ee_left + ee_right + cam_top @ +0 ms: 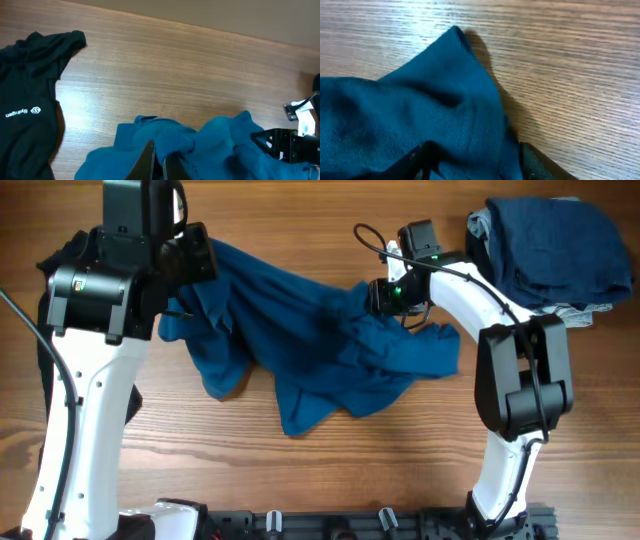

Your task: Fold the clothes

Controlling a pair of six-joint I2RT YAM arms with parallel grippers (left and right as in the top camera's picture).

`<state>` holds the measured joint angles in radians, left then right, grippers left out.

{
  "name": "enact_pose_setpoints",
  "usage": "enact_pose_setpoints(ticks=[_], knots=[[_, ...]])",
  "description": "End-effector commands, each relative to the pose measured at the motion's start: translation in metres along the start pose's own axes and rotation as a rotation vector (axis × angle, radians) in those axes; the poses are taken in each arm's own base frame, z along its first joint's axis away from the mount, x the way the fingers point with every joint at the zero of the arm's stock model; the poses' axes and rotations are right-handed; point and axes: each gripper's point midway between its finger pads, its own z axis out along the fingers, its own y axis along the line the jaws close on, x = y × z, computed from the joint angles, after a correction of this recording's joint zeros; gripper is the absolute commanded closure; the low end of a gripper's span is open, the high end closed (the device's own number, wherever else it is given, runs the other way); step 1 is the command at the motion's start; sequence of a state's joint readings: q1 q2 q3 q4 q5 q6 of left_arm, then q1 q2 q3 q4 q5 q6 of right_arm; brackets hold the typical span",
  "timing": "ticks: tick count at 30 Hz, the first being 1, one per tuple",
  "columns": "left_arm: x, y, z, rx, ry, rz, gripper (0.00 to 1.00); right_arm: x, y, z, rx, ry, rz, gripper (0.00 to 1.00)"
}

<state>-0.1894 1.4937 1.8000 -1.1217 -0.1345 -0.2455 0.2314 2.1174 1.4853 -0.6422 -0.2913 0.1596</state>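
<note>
Reader: Where does the task garment lie?

Arm: Teal shirt (330, 350), crumpled and unfolded on the wooden table (300, 220). It stretches between my two grippers, and its lower edge hangs toward the near side of the table in loose folds.

Reader: What is the state of the left gripper?

Arm: Left gripper (190, 260) sits at the shirt's upper-left corner. In the left wrist view my fingers (147, 162) are pressed close together, with a bunched ridge of teal fabric pinched between them. The cloth beside the pinch rises off the wood.

Reader: And the right gripper?

Arm: Right gripper (385, 295) sits at the shirt's upper-right edge. In the right wrist view my two dark fingers (420, 160) flank a thick fold, and the fabric fills the gap between them, so I read it as closing on the shirt. The fingertips themselves show at the bottom of the frame. One pointed corner of the shirt juts past the fingers and casts a shadow on the wood.

Reader: What else surrounds the shirt?

Arm: Black garment (25, 100) with small white lettering lies left of the shirt, apart from it and partly under my left arm. Pile of dark blue clothes (555, 245) lies right of the shirt, beyond the right gripper, with a grey edge showing beneath the pile.
</note>
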Motion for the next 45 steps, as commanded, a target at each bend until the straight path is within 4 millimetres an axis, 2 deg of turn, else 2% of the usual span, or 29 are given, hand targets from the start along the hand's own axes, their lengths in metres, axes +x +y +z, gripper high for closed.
enact_pose_setpoints(ticks=[1, 2, 4, 6, 7, 9, 11, 12, 13, 15, 16, 17, 20, 23, 28, 30, 32, 34, 37, 39, 40, 42, 44, 45], knots=[[-0.013, 0.004, -0.017, -0.008, -0.065, -0.005, 0.96, 0.011, 0.013, 0.011, -0.067, 0.046, 0.007, 0.58], [-0.013, 0.004, -0.017, -0.008, -0.065, -0.005, 0.96, 0.013, 0.016, 0.011, -0.074, 0.053, 0.004, 0.67], [-0.013, 0.004, -0.017, -0.007, -0.065, -0.005, 0.96, 0.016, 0.021, 0.012, -0.082, 0.063, 0.015, 0.95], [-0.014, 0.004, -0.017, -0.008, -0.065, -0.005, 0.96, 0.012, 0.027, 0.004, -0.108, 0.052, 0.014, 0.95], [-0.014, 0.004, -0.017, -0.007, -0.066, -0.006, 0.96, 0.007, 0.029, -0.007, -0.111, 0.035, 0.010, 0.96], [-0.015, 0.004, -0.017, -0.006, -0.070, -0.006, 0.96, -0.020, 0.038, -0.068, -0.114, -0.079, -0.029, 0.96], [-0.016, 0.003, -0.017, -0.005, -0.073, -0.007, 0.96, -0.038, 0.039, -0.125, -0.068, -0.202, -0.045, 0.96], [-0.017, 0.003, -0.017, -0.003, -0.078, -0.007, 0.96, -0.046, 0.040, -0.167, -0.032, -0.291, -0.063, 0.96], [-0.021, 0.002, -0.018, 0.002, -0.097, -0.010, 0.96, -0.050, 0.040, -0.199, -0.003, -0.356, -0.085, 0.96], [-0.036, -0.001, -0.032, 0.024, -0.162, -0.020, 0.96, -0.051, 0.034, -0.258, 0.078, -0.474, -0.092, 0.96], [-0.042, -0.002, -0.042, 0.034, -0.194, -0.025, 0.96, -0.048, 0.034, -0.279, 0.094, -0.515, -0.096, 0.96], [-0.051, -0.002, -0.058, 0.049, -0.242, -0.032, 0.96, -0.042, 0.034, -0.309, 0.110, -0.578, -0.096, 0.96], [-0.060, 0.001, -0.096, 0.065, -0.333, -0.021, 0.96, -0.022, 0.026, -0.361, 0.158, -0.679, -0.070, 0.95], [-0.057, 0.007, -0.126, 0.080, -0.382, -0.029, 0.96, -0.002, 0.007, -0.390, 0.214, -0.723, -0.016, 0.96], [-0.060, 0.029, -0.150, -0.009, -0.456, -0.061, 0.96, 0.013, -0.028, -0.409, 0.248, -0.745, 0.137, 0.96], [-0.067, 0.028, -0.162, 0.006, -0.510, -0.073, 0.96, 0.014, -0.023, -0.421, 0.228, -0.783, 0.125, 0.96], [-0.073, 0.029, -0.186, 0.033, -0.586, -0.093, 0.96, 0.022, -0.010, -0.450, 0.228, -0.859, 0.100, 0.96], [-0.068, 0.031, -0.212, 0.071, -0.635, -0.098, 0.96, 0.035, 0.003, -0.477, 0.228, -0.920, 0.079, 0.96], [-0.053, 0.030, -0.259, 0.166, -0.716, -0.094, 0.96, 0.059, 0.021, -0.510, 0.229, -0.997, 0.054, 0.96], [-0.037, 0.037, -0.300, 0.213, -0.800, -0.100, 0.96, 0.085, 0.025, -0.528, 0.267, -1.043, 0.063, 0.96], [-0.032, 0.040, -0.312, 0.222, -0.826, -0.104, 0.96, 0.094, 0.026, -0.534, 0.284, -1.060, 0.069, 0.96], [-0.013, 0.052, -0.353, 0.258, -0.919, -0.133, 0.96, 0.118, 0.029, -0.547, 0.313, -1.098, 0.078, 0.96], [0.004, 0.058, -0.384, 0.306, -0.987, -0.149, 0.96, 0.133, 0.034, -0.554, 0.317, -1.120, 0.075, 0.96], [0.007, 0.061, -0.392, 0.313, -1.006, -0.152, 0.96, 0.136, 0.034, -0.557, 0.323, -1.125, 0.079, 0.96]])
